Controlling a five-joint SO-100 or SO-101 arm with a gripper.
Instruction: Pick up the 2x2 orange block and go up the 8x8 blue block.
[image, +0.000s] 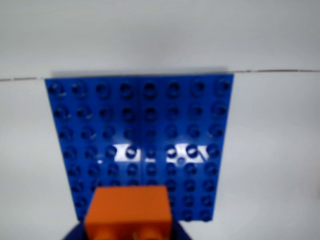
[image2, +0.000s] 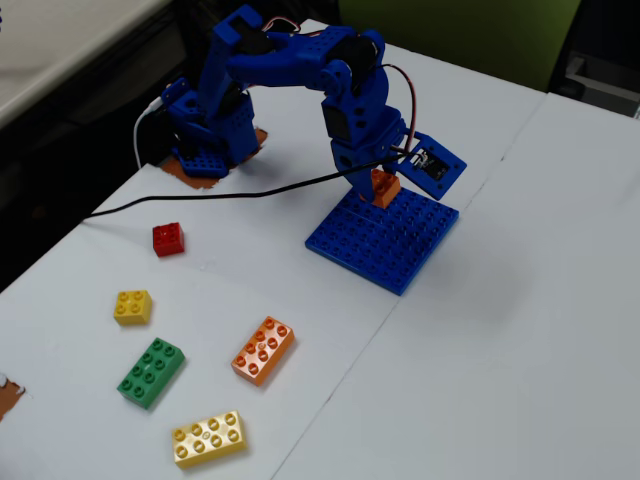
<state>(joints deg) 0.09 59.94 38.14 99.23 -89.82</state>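
The orange block (image2: 385, 189) is gripped by the fingers (image2: 383, 192) and held over the blue plate's (image2: 385, 243) near edge in the wrist view.

— Where did the wrist view sit?
— On the arm, close above the 8x8 blue block (image: 140, 145), looking steeply down and forward, so the plate filled most of the frame; the 2x2 orange block (image: 129, 212) sat blurred at the bottom edge.
— And the fixed view?
— It stood high and farther back, looking down slantwise across the white table (image2: 520, 330) toward the arm (image2: 300, 70).
— What did they share?
— The blue plate (image2: 385, 235) and the orange block (image2: 385, 188).
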